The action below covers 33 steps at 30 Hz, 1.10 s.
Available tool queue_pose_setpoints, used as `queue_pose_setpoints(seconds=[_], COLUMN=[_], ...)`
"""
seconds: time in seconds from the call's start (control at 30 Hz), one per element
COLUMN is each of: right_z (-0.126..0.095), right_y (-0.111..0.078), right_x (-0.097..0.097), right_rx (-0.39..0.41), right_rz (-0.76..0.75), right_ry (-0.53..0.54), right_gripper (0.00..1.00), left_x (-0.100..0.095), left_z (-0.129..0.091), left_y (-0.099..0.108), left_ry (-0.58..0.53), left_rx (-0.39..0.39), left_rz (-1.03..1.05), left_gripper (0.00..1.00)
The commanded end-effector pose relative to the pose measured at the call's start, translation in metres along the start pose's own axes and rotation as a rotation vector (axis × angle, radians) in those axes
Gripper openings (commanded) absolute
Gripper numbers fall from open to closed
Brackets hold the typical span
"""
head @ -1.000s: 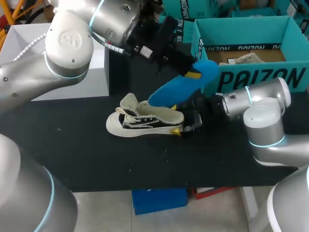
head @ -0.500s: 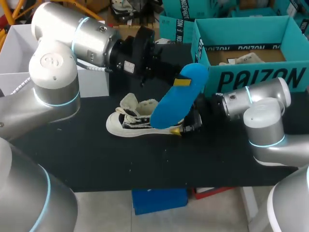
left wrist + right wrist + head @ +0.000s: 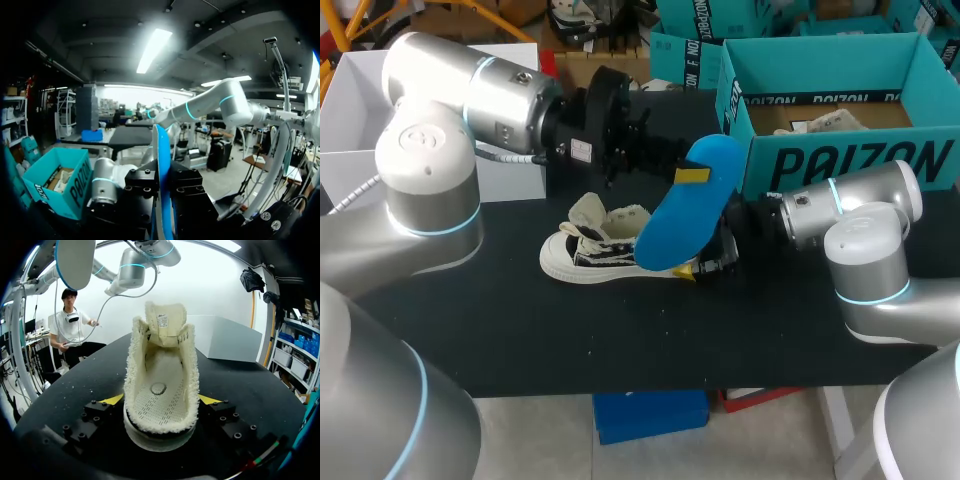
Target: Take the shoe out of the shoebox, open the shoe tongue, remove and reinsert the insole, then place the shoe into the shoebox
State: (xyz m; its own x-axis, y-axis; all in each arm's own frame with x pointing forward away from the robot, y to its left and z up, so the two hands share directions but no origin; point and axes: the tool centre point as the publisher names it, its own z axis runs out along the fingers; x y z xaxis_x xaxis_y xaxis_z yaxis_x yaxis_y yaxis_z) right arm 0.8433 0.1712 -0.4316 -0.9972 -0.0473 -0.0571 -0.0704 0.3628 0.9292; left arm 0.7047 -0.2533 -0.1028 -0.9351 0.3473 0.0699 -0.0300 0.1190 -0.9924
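The black table [image 3: 520, 330] spans the middle of the head view. An open teal shoebox [image 3: 840, 100] stands at the upper right, with crumpled paper [image 3: 820, 122] inside. A white bin [image 3: 350, 100] sits at the upper left.

The shoe [image 3: 610, 250] lies on its sole at frame centre, toe toward the left and tongue [image 3: 588, 210] folded up and forward.

The left arm enters from the upper left and extends level across the frame. The left gripper [image 3: 690, 175] is clamped on the blue insole [image 3: 685, 205], which hangs tilted above the heel end of the shoe, its lower end over the shoe opening. In the left wrist view the insole runs edge-on between the fingers.

The right arm enters from the right, low over the table. The right gripper [image 3: 705, 262] is closed on the heel; in the right wrist view both yellow tips press the shoe's sides.

Bare table surface lies between the shoe and the near edge. The insole's upper end is near the shoebox wall.
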Motion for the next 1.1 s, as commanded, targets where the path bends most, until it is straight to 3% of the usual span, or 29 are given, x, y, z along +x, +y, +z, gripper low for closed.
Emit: queue_pose_setpoints(seconds=[0.03,0.17,0.37,0.6,1.1], right_z=[0.003,0.003,0.003,0.003,0.003], right_y=[-0.001,-0.001,-0.001,-0.001,-0.001], right_x=[0.0,0.0,0.0,0.0,0.0], right_rx=[0.003,0.003,0.003,0.003,0.003], right_rz=[0.002,0.002,0.002,0.002,0.002], right_ry=[0.0,0.0,0.0,0.0,0.0], right_gripper=[0.0,0.0,0.0,0.0,0.0], left_x=[0.011,0.013,0.013,0.03,0.044], left_z=[-0.01,-0.02,-0.038,-0.05,-0.064], left_y=[0.007,0.003,-0.01,-0.028,-0.06], left_ry=[-0.103,-0.192,-0.278,-0.331,-0.367], left_rx=[0.207,0.434,0.56,0.699,0.638], left_rz=[-0.075,-0.188,-0.234,-0.332,-0.342], left_gripper=[0.0,0.0,0.0,0.0,0.0])
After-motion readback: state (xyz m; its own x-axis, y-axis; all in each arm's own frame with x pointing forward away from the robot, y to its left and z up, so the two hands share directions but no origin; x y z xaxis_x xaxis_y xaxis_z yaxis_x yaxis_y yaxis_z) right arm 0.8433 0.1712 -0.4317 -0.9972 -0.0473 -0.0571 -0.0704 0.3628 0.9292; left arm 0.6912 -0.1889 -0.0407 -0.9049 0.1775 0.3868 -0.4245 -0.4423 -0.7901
